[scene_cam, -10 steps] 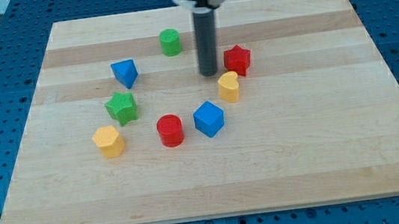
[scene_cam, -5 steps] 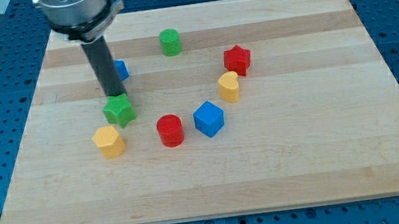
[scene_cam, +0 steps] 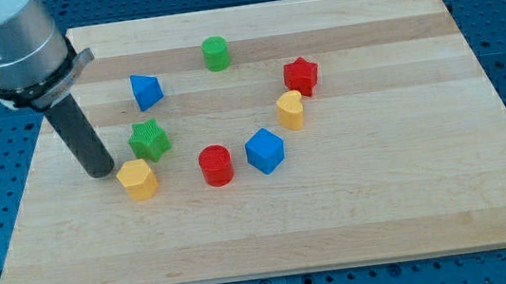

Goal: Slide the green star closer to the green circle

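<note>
Green star (scene_cam: pixel 150 138) is sitting on the left half of the wooden board (scene_cam: pixel 384 203), roughly mid-height. The green circle (scene_cam: pixel 215 53) is well apart from it, up near the top edge and off to the star's upper right. So there's a fair gap between the two green ones right now.

The rod's tip (scene_cam: pixel 101 171) is down on the board just to the lower left of the star, not touching it as far as I can see. It's actually closer to the yellow block (scene_cam: pixel 138 179), some kind of chunky hexagon-ish shape, which sits right beside the tip on its right and just below the star. No hand or claw on this arm, just the plain dark rod, so there's nothing to open or close and it isn't holding anything.

Above the star, slightly toward the top, there's a blue block (scene_cam: pixel 145 90) that looks like a triangle-ish wedge. Going right along the bottom of the cluster: a red cylinder (scene_cam: pixel 215 164), then a blue cube (scene_cam: pixel 264 150) just beside it. Further up on the right is a yellow block (scene_cam: pixel 290 110) with a rounded top, shape hard to call, and touching or nearly touching it is a red star (scene_cam: pixel 301 75).

The whole bunch makes a loose ring.
</note>
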`<state>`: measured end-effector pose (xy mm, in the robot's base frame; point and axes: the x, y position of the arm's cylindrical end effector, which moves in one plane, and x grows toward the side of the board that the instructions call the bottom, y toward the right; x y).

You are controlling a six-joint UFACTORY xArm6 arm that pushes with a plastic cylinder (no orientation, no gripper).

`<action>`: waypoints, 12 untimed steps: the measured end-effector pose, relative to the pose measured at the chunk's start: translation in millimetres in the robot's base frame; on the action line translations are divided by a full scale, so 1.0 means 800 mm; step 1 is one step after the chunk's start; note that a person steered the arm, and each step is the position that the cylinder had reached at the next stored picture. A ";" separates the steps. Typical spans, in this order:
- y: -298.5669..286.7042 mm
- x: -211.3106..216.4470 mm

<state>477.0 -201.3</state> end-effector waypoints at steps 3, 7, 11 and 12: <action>0.097 -0.046; 0.099 -0.088; 0.107 -0.129; 0.131 -0.145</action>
<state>360.8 -96.5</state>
